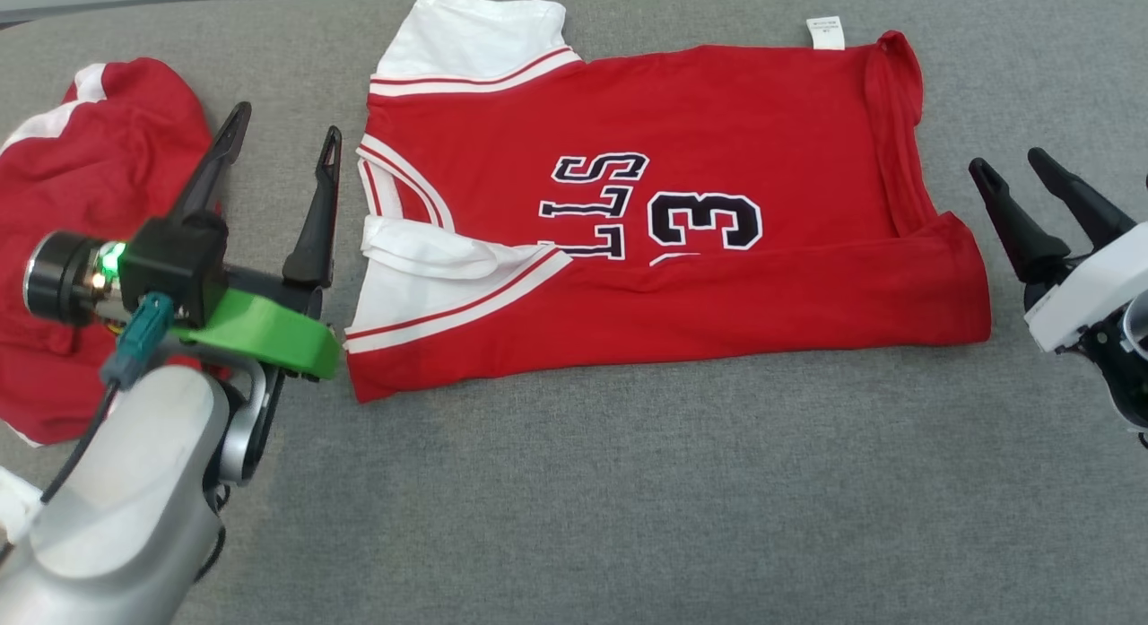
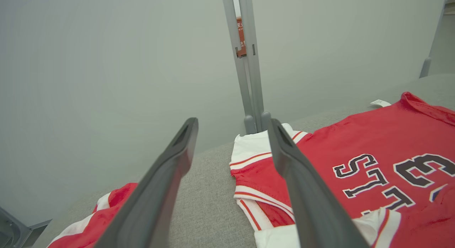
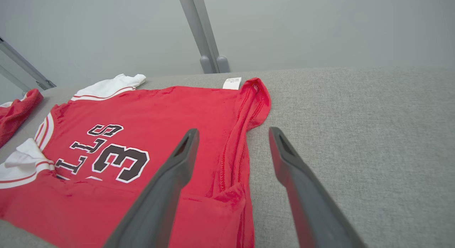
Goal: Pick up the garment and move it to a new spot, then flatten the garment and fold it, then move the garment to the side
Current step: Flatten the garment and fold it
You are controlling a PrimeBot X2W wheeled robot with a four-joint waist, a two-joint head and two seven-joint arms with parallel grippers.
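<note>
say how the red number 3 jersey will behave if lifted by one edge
The red fabric number 3 jersey with white sleeves likely hangs limp: its hem already curls. Pushed across the grey felt-like table, it probably bunches.

Bright, even, diffuse light; only faint soft shadows beside the garment [image 1: 668, 284]; wrist views bow at the edges

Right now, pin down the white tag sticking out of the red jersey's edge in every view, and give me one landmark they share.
Head view: the white tag is at the top right, poking out past the far edge of the jersey.
Left wrist view: white tag at the right, mid-height, by the jersey's far corner.
Right wrist view: white tag at upper centre, beside the rolled hem.
Shared landmark: the printed number 3.
</note>
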